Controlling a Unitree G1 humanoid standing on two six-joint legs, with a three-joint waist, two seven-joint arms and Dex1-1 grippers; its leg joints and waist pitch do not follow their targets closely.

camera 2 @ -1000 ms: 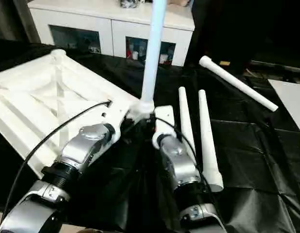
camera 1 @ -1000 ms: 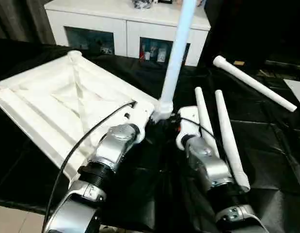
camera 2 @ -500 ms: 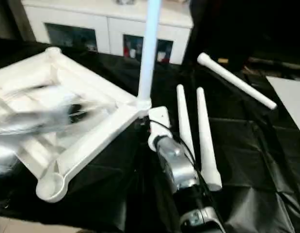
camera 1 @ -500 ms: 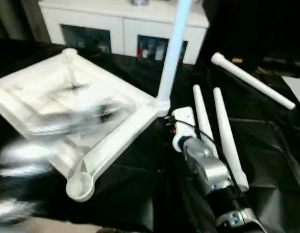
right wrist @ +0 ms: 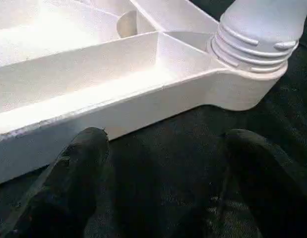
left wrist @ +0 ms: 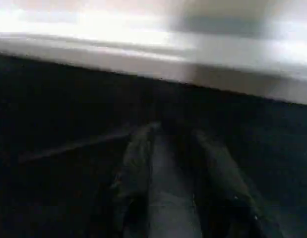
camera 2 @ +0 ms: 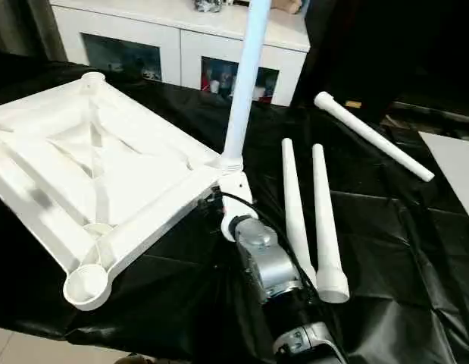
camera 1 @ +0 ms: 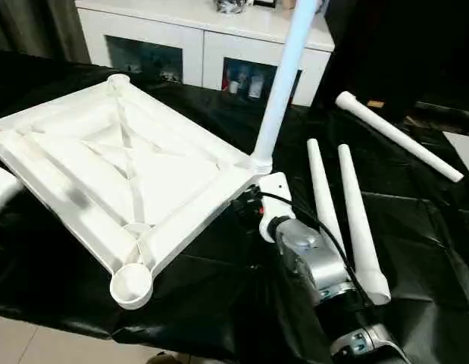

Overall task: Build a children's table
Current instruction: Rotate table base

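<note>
The children's table top [camera 1: 105,163] lies upside down on the black cloth, ribbed underside up. One white leg [camera 1: 283,83] stands upright in the socket at its near right corner [right wrist: 252,44]. Two loose legs [camera 1: 323,197] [camera 1: 359,220] lie side by side to the right, and a third leg [camera 1: 397,136] lies farther back. My right gripper [right wrist: 168,163] sits open just in front of that corner, touching nothing; it also shows in the left eye view [camera 1: 249,206]. My left gripper [left wrist: 175,133] hangs over the cloth with its fingers [left wrist: 138,173] apart and empty.
A white cabinet with glass-fronted doors [camera 1: 196,45] stands behind the table top. A flat white board [camera 1: 465,144] shows at the right edge. The nearest corner socket [camera 1: 132,283] lies close to the cloth's front edge, with floor [camera 1: 37,345] below.
My left arm has swung away from the base of the standing leg, off to the left. The leg stays upright in its socket. My right arm has barely moved.
</note>
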